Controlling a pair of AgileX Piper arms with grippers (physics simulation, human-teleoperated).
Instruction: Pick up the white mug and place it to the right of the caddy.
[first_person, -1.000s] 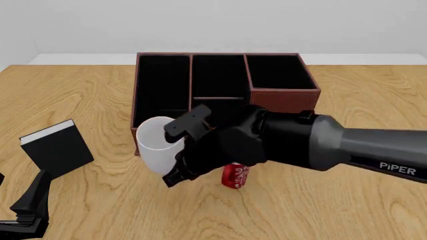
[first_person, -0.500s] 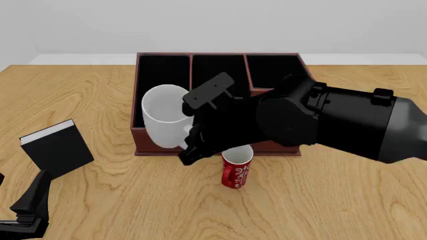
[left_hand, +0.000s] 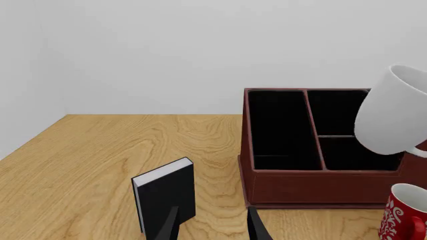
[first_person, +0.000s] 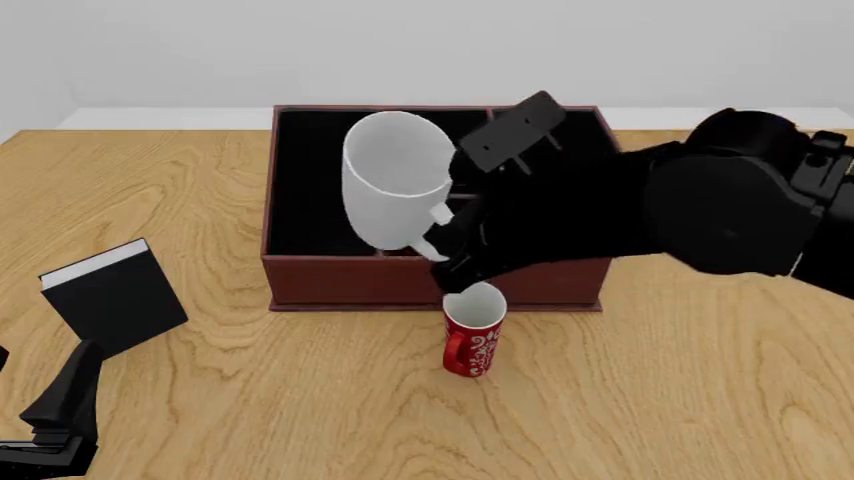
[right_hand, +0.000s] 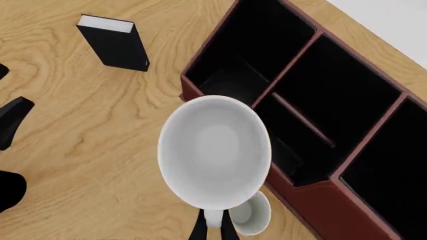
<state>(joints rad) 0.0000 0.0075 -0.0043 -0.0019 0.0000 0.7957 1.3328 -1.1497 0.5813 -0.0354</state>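
The white mug (first_person: 391, 180) hangs tilted in the air over the left and middle compartments of the reddish-brown caddy (first_person: 400, 282). My right gripper (first_person: 447, 240) is shut on the mug's handle. In the right wrist view I look down into the mug (right_hand: 215, 150), with the fingers (right_hand: 199, 231) pinching the handle and the caddy (right_hand: 319, 192) below. In the left wrist view the mug (left_hand: 393, 120) floats above the caddy (left_hand: 307, 187). My left gripper (first_person: 56, 415) is open and empty, low at the near left, its fingers (left_hand: 171, 226) pointing towards the book.
A small red patterned mug (first_person: 473, 335) stands upright just in front of the caddy's front wall, below my right gripper; it also shows in the left wrist view (left_hand: 403, 215). A black book (first_person: 114, 300) stands on the table to the caddy's left, close to my left gripper.
My right arm has lifted the white mug up and to the right, from the table in front of the caddy's left corner to above the caddy. The left arm has not moved.
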